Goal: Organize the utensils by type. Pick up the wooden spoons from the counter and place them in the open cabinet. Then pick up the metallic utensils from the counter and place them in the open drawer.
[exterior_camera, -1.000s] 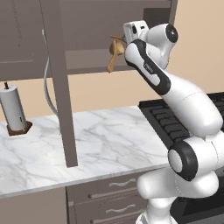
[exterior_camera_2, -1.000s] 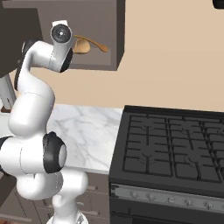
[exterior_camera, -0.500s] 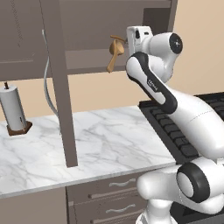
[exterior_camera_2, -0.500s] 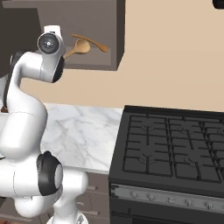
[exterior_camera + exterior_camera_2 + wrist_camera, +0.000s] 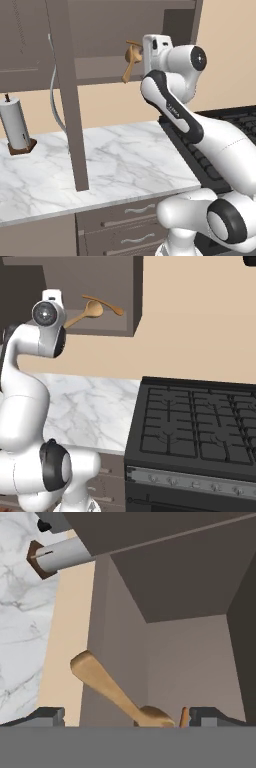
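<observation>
A tan wooden spoon lies on the floor of the open cabinet. Its handle sticks out past the cabinet's front edge. A second thin wooden handle lies just behind it. My gripper is open right in front of the spoon, its fingertips wide on either side of the bowl without touching it. In the left base view the gripper hovers at the cabinet's mouth. The white marble counter lies below. The metallic utensils and the drawer are out of view.
The open cabinet door stands edge-on over the counter. A paper towel roll stands at the counter's far left. A black stove adjoins the counter on the right. Shut drawers with curved handles sit below the counter.
My hand has drawn back a little from the cabinet and dropped slightly, jaws open throughout. The wooden spoon has stayed where it lies in the cabinet.
</observation>
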